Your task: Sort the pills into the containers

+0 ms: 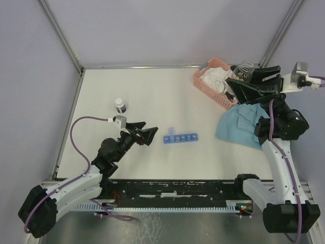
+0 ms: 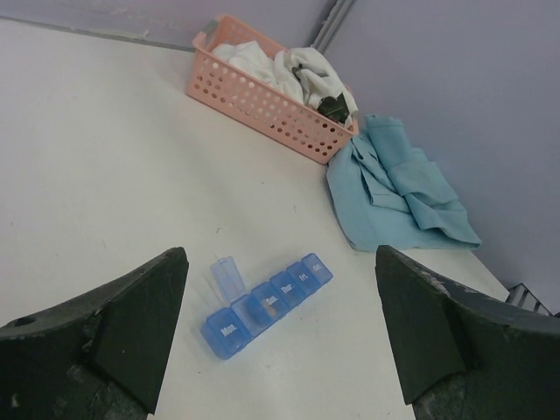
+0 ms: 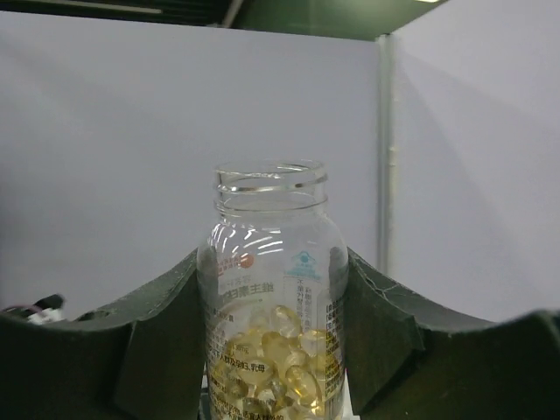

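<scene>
Far left on the matte white table: small white bottle, white cap, upright. Next, left fingers, black and wedge-shaped, spread wide, gripping nothing, poised just left of the pill organiser. Lies mid-table, well apart from everything else: narrow strip of translucent blue plastic, a row of small square compartments with white day lettering. Shows one lid flipped upright near the "Mon" end, the rest shut; contents too small to make out. Further right, a rumpled teal cloth, then a pink perforated plastic basket stuffed with white fabric. Far right, right fingers clamped on both sides of a clear bottle, held up over the basket: round, glossy, threaded neck, uncapped, printed label. Holds the pills: smooth, translucent yellow capsules, heaped in the lower part.
</scene>
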You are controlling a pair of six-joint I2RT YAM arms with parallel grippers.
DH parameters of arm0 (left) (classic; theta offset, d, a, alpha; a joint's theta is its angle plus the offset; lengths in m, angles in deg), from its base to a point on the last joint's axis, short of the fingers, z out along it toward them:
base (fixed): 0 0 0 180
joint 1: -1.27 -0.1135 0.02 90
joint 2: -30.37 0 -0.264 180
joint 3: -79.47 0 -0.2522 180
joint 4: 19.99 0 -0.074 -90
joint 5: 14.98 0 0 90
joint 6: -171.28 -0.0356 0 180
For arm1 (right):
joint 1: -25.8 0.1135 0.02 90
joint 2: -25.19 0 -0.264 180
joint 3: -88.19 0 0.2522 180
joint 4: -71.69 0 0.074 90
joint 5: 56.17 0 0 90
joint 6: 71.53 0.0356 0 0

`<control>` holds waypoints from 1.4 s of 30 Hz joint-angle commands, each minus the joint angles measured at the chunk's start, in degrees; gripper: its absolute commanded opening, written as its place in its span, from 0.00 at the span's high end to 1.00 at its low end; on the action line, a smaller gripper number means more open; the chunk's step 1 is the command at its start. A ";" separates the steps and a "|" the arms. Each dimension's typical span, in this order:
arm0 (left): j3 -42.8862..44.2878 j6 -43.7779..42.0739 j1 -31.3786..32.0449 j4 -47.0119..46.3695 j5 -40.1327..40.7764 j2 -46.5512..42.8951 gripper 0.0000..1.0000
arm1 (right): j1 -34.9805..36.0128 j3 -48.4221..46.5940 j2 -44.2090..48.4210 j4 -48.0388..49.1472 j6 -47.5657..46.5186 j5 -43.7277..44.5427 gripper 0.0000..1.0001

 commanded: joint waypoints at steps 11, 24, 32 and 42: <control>10.45 -4.38 0.90 4.98 -2.06 5.01 0.07 | -5.05 -5.40 2.03 -10.07 0.53 -5.02 1.00; 15.90 -14.26 0.92 4.98 2.57 8.00 0.06 | -2.65 -3.16 3.66 -35.35 -25.27 -9.36 1.00; 12.51 -13.36 0.88 2.50 3.86 5.89 0.05 | 5.30 -2.64 -0.58 -60.78 -61.97 -21.03 0.98; 11.66 -12.51 0.86 2.36 4.76 5.57 0.04 | 14.30 1.48 -11.84 -70.58 -82.88 -19.45 0.97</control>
